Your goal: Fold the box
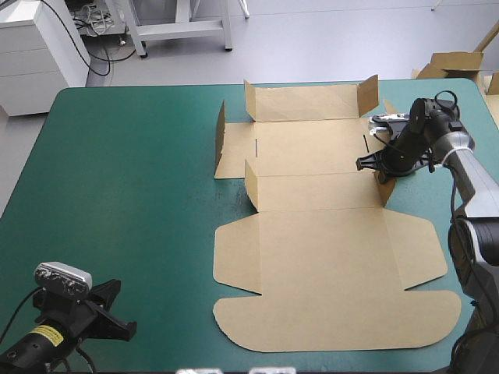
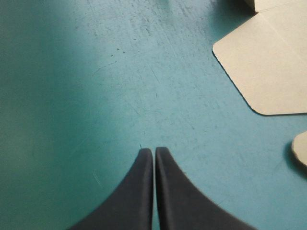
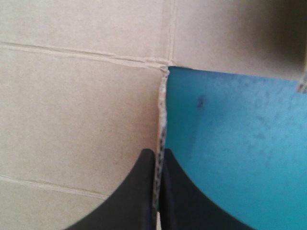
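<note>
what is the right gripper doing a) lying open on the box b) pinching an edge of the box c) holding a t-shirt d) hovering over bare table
B: an edge of the box stands between the right gripper's all but shut fingers.

On the teal-green table [image 1: 117, 195] lies the brown box [image 1: 327, 280].

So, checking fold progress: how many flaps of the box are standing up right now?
5 on the box: two at its far corners, one on its left side, one near-left, one right flap in the right gripper's jaws. That arm may hide another.
</note>
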